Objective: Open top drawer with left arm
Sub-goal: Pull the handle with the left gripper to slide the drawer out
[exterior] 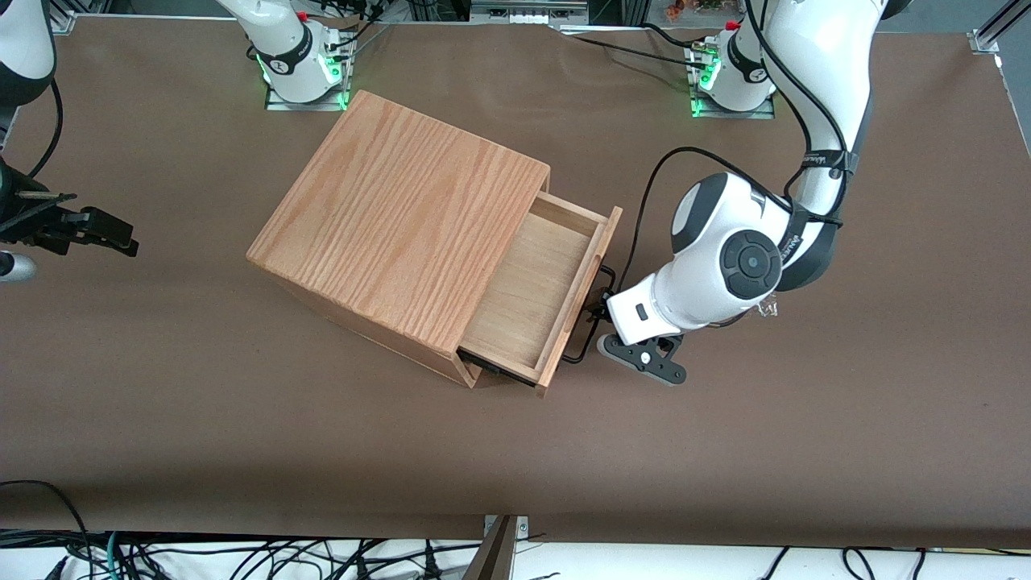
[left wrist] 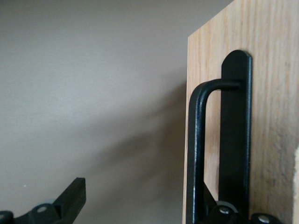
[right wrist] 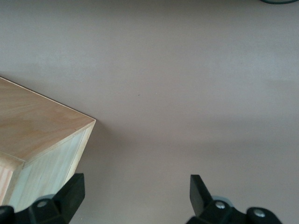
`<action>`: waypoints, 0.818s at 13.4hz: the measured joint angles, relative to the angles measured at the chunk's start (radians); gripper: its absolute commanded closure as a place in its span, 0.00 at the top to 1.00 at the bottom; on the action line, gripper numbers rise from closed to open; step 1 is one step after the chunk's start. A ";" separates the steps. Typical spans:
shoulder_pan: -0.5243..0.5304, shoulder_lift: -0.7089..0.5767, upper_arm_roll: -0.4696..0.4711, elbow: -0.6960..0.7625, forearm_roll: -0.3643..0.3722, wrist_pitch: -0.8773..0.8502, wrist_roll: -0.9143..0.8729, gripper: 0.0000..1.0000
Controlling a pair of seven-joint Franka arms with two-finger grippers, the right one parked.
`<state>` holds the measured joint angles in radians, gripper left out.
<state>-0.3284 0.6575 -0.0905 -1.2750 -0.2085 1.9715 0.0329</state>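
The oak-grain box stands mid-table. Its top drawer is pulled partway out toward the working arm's end, showing a bare pale-wood floor. A thin black wire handle runs along the drawer's front panel. The left arm reaches down in front of that panel, and its gripper is at the handle. The gripper is open. One finger hangs over bare table away from the drawer. The other finger sits against the panel, inside the handle's bar.
The brown table cover stretches all round the box. Two arm bases with green lights stand farthest from the front camera. A small crinkled clear scrap lies under the left arm. Cables hang along the near table edge.
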 measured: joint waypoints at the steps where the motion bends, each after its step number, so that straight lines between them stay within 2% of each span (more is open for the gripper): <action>1: 0.016 -0.002 0.001 0.000 0.000 -0.009 0.009 1.00; 9: 0.067 -0.003 0.002 0.000 -0.003 -0.020 0.054 1.00; 11: 0.067 -0.002 0.005 0.000 -0.036 -0.033 0.042 1.00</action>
<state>-0.2618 0.6553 -0.0855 -1.2751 -0.2447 1.9383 0.0748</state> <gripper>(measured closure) 0.000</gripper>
